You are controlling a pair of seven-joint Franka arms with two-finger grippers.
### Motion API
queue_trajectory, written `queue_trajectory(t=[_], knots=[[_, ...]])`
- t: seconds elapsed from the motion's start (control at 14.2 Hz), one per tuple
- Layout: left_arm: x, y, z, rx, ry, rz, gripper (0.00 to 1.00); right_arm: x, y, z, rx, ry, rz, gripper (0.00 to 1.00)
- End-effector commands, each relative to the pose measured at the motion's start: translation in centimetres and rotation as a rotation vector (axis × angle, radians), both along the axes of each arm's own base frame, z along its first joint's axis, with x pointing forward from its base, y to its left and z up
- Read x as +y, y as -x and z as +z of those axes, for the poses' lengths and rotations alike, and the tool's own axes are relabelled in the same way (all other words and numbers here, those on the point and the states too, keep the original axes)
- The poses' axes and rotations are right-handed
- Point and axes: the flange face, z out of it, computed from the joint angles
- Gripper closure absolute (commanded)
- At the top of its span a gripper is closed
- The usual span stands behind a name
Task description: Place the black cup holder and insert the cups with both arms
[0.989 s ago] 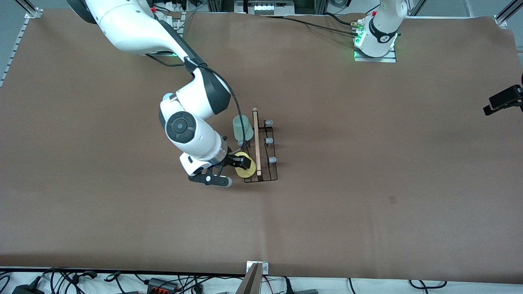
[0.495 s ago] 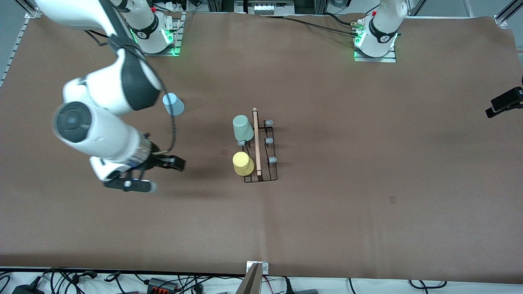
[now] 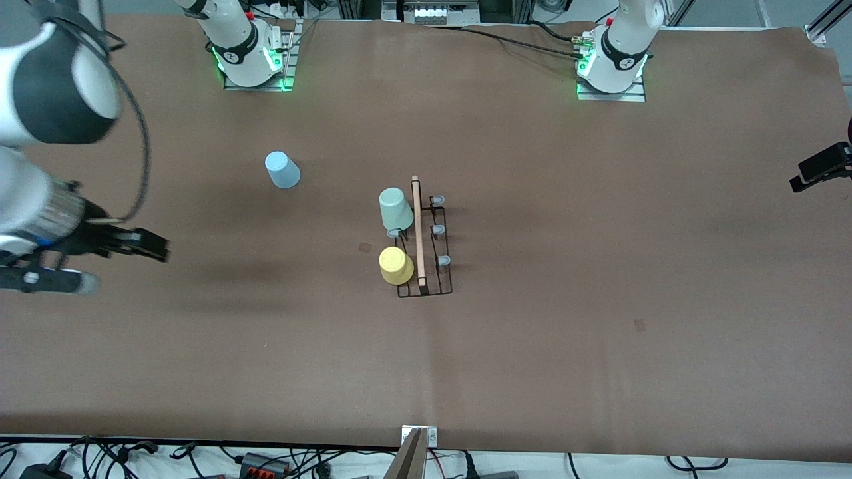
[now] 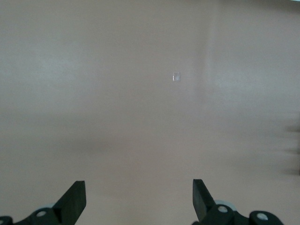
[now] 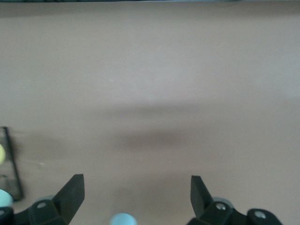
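The black cup holder [image 3: 425,246] stands mid-table with a mint green cup [image 3: 395,208] and a yellow cup [image 3: 396,266] upside down on its pegs. A light blue cup [image 3: 282,169] sits apart toward the right arm's end. The right gripper [image 3: 136,247], fingers spread and empty, hangs over bare table at that end.

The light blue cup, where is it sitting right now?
In the front view the light blue cup stands upside down on the brown table, apart from the black cup holder, toward the right arm's end and farther from the camera than the mint green cup.

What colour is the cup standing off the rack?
Light blue. The lone cup stands on the table toward the right arm's end; front view shows it best.
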Motion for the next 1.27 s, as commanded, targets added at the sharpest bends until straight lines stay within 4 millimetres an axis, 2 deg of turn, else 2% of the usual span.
queue_trajectory(t=[0.0, 0.14, 0.28, 0.42, 0.78, 0.92, 1.2], knots=[[-0.1, 0.1, 0.2, -0.010, -0.023, -0.002, 0.00, -5.7, 2.2, 1.3, 0.028, -0.003, 0.022, 0.00], [-0.1, 0.1, 0.2, -0.010, -0.023, -0.002, 0.00, -6.1, 3.2, 2.4, 0.043, -0.002, 0.023, 0.00], [-0.1, 0.1, 0.2, -0.010, -0.023, -0.002, 0.00, -6.7, 3.9, 2.0, 0.057, -0.001, 0.015, 0.00], [-0.1, 0.1, 0.3, -0.010, -0.023, -0.002, 0.00, -6.6, 5.4, 1.7, 0.063, -0.003, 0.013, 0.00], [-0.1, 0.1, 0.3, -0.009, -0.023, -0.002, 0.00, -6.3, 12.5, 0.8, 0.006, 0.002, 0.019, 0.00], [-0.1, 0.1, 0.3, -0.006, -0.022, -0.003, 0.00, -6.2, 14.1, 0.5, 0.028, 0.002, 0.017, 0.00], [0.0, 0.2, 0.2, -0.004, -0.022, -0.002, 0.00, -6.1, 13.4, 0.2, 0.009, -0.034, 0.010, 0.00]])
